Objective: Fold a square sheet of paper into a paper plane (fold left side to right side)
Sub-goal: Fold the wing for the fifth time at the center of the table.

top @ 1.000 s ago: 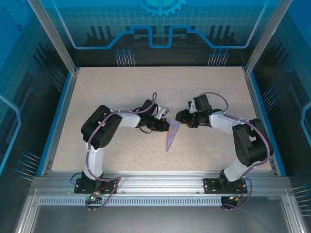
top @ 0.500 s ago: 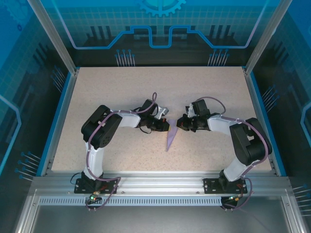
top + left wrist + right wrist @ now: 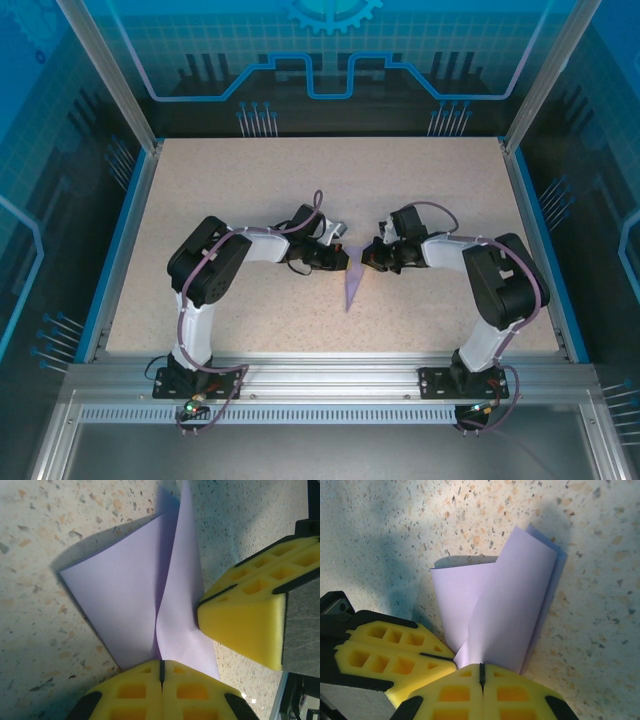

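The paper plane [image 3: 351, 286] is a narrow, pointed dart of pale lavender paper lying on the table between my two grippers, tip toward the near edge. My left gripper [image 3: 344, 259] is shut, with its yellow tips [image 3: 161, 664] resting on the wide end of the paper [image 3: 125, 590]. From the other side my right gripper [image 3: 367, 258] is also shut. Its tips [image 3: 480, 667] meet where the raised upper flap [image 3: 510, 605] narrows into them. The two grippers' fingers nearly touch over the paper; the right one's fingers [image 3: 240, 625] show in the left wrist view.
The speckled beige table [image 3: 250, 190] has blue rails along its left [image 3: 125, 240] and right [image 3: 535, 240] sides. Open tabletop lies behind the grippers and in front of the dart's tip. Both arms' elbows stand to either side of the middle.
My right gripper has come down to the paper's wide end and shut its jaws there. The left gripper and the paper's tip have stayed put.
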Robot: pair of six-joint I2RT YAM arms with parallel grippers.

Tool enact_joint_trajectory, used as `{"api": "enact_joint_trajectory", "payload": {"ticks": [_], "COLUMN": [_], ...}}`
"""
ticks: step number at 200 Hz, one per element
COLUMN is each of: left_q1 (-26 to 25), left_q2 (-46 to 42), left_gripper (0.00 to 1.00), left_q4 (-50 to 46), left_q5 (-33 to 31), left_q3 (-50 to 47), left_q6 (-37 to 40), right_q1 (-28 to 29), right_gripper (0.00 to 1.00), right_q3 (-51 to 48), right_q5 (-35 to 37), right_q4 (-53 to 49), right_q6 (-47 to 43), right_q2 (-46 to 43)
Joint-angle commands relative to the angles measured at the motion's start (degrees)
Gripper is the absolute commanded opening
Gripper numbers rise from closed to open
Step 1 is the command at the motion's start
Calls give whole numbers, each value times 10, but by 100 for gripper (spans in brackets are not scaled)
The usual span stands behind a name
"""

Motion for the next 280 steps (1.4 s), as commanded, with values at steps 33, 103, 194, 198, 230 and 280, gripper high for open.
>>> {"api": "enact_joint_trajectory", "payload": {"ticks": [33, 103, 194, 198, 230, 280], "left_q1": [2, 1, -13, -18, -49, -75], "left_q2": [32, -18, -170, -171, -164, -119], "left_gripper": [0, 20, 36, 36, 34, 33], "left_q4": [-8, -23, -78, -82, -90, -81], "left_q5": [-41, -40, 2, 6, 25, 23], "left_q3": [8, 6, -34, -35, -43, -34], "left_q6": [12, 2, -77, -83, -119, -140], "right_q1": [6, 6, 9, 8, 10, 16], "right_gripper": [2, 2, 2, 2, 2, 1], "right_q3": [26, 19, 12, 12, 14, 22], "right_q5": [14, 50, 51, 51, 52, 53], "right_q4": [-36, -97, -98, -97, -100, -105], "right_q6": [-16, -19, -26, -26, -29, -29], "right_q2": [29, 51, 49, 49, 50, 57]}}
